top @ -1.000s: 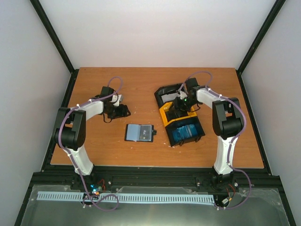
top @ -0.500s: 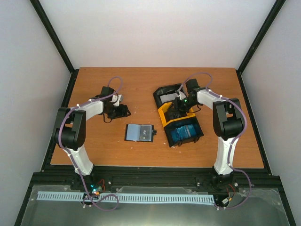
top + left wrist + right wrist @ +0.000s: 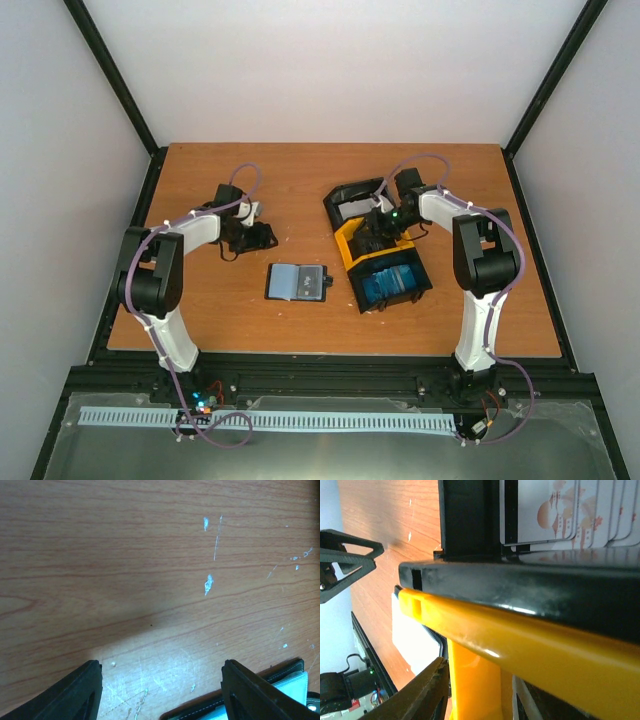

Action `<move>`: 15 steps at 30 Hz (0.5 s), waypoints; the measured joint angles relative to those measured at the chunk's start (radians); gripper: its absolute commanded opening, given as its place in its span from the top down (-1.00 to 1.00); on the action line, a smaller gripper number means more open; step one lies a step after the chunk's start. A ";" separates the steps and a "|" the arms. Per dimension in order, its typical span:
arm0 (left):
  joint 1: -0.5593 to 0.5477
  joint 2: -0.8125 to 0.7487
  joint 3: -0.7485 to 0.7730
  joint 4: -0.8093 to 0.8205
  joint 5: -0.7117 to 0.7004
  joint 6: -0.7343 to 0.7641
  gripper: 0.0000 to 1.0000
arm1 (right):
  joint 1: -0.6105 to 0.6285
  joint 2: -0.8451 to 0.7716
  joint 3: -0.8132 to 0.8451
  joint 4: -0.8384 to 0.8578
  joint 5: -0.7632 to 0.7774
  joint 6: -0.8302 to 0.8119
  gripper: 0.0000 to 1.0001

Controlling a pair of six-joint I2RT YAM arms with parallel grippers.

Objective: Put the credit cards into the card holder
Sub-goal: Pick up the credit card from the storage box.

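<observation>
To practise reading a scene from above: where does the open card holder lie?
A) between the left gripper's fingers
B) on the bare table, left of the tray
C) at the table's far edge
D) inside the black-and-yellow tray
B: in the top view the card holder lies open on the wooden table, left of the black-and-yellow tray and apart from it.

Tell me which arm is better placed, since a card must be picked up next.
Right. The right claw is down at the tray with the cards; the left claw hangs open over the table, beyond the holder.
</observation>
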 measured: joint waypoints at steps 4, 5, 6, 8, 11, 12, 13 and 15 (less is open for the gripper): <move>0.000 0.009 0.000 0.000 0.000 0.000 -0.32 | 0.000 0.000 0.000 -0.021 -0.005 -0.023 0.28; 0.000 0.009 0.000 0.000 0.000 0.000 -0.32 | 0.000 -0.001 0.000 -0.028 -0.006 -0.030 0.28; 0.000 0.009 0.000 0.000 0.000 0.000 -0.32 | 0.000 -0.003 0.001 -0.039 -0.006 -0.037 0.28; 0.000 0.009 0.000 0.000 0.000 0.000 -0.32 | 0.002 -0.005 0.001 -0.061 -0.006 -0.047 0.27; 0.000 0.009 0.000 0.000 0.000 0.000 -0.32 | 0.010 -0.006 0.004 -0.092 0.006 -0.066 0.30; 0.000 0.009 0.000 0.000 0.000 0.000 -0.32 | 0.014 -0.006 0.008 -0.099 0.013 -0.073 0.32; 0.000 0.009 0.000 0.000 0.000 0.000 -0.32 | 0.018 -0.006 0.011 -0.106 0.021 -0.077 0.35; 0.000 0.009 0.000 0.000 0.000 0.000 -0.32 | 0.031 -0.006 0.018 -0.115 0.043 -0.082 0.43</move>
